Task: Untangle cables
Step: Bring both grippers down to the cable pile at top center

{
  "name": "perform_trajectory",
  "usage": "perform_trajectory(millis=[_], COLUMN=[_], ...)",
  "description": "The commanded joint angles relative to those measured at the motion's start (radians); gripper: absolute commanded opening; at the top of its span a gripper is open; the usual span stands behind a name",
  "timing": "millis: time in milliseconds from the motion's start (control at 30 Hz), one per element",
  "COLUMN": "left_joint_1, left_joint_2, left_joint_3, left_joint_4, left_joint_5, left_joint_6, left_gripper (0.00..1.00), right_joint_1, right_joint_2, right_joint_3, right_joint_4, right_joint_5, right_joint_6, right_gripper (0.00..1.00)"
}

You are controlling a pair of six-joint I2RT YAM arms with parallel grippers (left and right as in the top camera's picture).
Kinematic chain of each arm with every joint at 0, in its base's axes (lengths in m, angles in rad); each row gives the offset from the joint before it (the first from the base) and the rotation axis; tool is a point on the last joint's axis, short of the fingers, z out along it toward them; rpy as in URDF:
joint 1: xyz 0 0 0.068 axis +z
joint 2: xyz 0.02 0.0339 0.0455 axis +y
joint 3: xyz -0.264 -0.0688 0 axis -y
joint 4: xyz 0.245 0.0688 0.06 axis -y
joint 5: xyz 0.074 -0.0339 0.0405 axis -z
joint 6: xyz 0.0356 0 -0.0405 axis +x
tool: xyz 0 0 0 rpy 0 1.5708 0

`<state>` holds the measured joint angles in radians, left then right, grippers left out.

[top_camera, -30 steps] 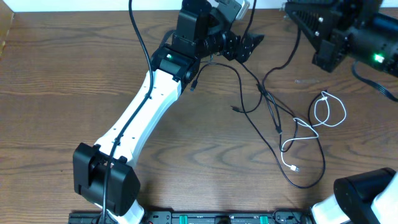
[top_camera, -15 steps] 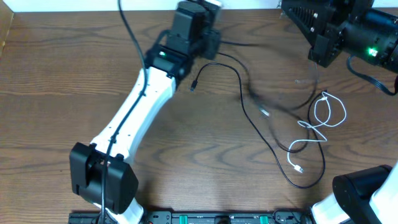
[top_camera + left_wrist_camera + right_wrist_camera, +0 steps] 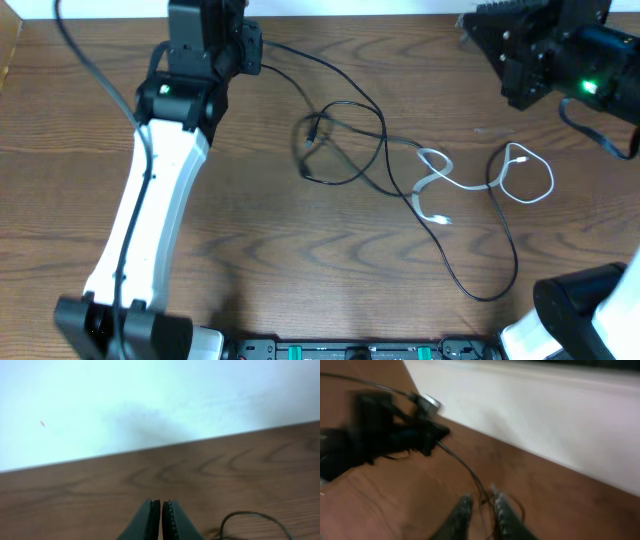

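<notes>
The cables lie mid-table: black cables (image 3: 345, 150) looped together, and a white cable (image 3: 432, 188) with a loop (image 3: 530, 170) to the right. One black strand (image 3: 310, 62) runs taut up to my left gripper (image 3: 256, 46) at the upper left, which is shut on it. In the left wrist view the left gripper (image 3: 161, 503) has its jaws together, with a black cable (image 3: 250, 516) curving beside them. The right gripper (image 3: 481, 501) is blurred, hovering open above black strands (image 3: 465, 467). The right arm (image 3: 535, 50) is at the far right.
A pale wall (image 3: 150, 395) runs along the table's far edge, right in front of the left gripper. The wood table (image 3: 300, 260) stretches toward the front. A black rail (image 3: 350, 350) lines the front edge, between the arm bases.
My left gripper shut on a black strand and swung left, dragging the black and white cables leftward. The right gripper opened and the strand that rose toward it dropped.
</notes>
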<state>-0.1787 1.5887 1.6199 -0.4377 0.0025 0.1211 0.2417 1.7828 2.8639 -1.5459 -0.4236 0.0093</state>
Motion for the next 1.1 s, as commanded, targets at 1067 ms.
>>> perform_trajectory(millis=[1067], left_joint_1=[-0.046], left_joint_2=[-0.199], left_joint_3=[0.018], left_joint_4=[-0.071], left_joint_5=[0.122], left_joint_6=[0.012], left_gripper=[0.07], right_joint_1=[0.141], right_joint_2=[0.678], right_joint_3=[0.0], right_joint_4=[-0.084], right_joint_5=[-0.076], right_joint_6=[-0.165], right_gripper=[0.59])
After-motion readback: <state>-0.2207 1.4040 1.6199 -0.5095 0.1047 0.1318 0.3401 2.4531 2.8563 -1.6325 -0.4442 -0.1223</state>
